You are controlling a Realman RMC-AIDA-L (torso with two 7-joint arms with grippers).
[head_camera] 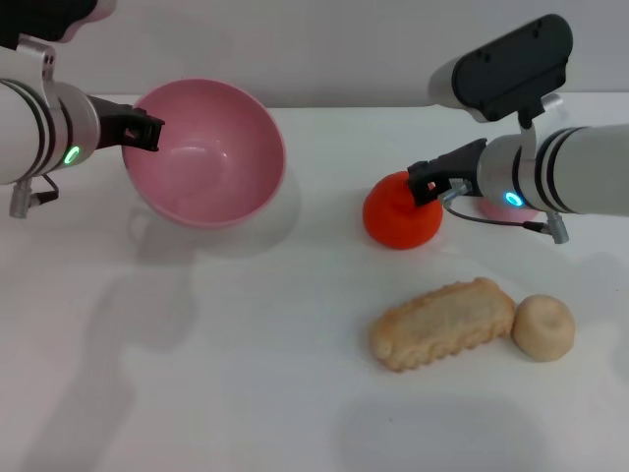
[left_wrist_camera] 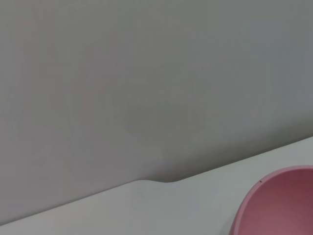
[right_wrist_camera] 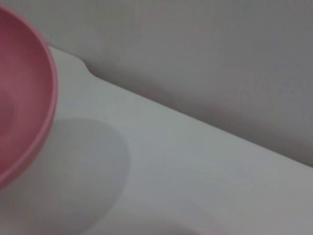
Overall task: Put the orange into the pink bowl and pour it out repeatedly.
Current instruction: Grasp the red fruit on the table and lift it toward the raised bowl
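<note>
Left gripper (head_camera: 142, 130) pinches the pink bowl (head_camera: 211, 157) rim, tilting it, empty, toward table centre to receive; right gripper (head_camera: 425, 184) is at the orange (head_camera: 398, 214) near the right edge, finger spread unreadable.

Head view high over the table (head_camera: 246, 393); both wrist views low, apparently wallward, sharing the pink bowl (head_camera: 203, 152).

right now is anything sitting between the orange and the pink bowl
Nothing visible. Bare table lies between the orange, at the right claw, and the pink bowl, held tilted by the left claw. The biscuit and beige ball lie nearer the robot.
</note>
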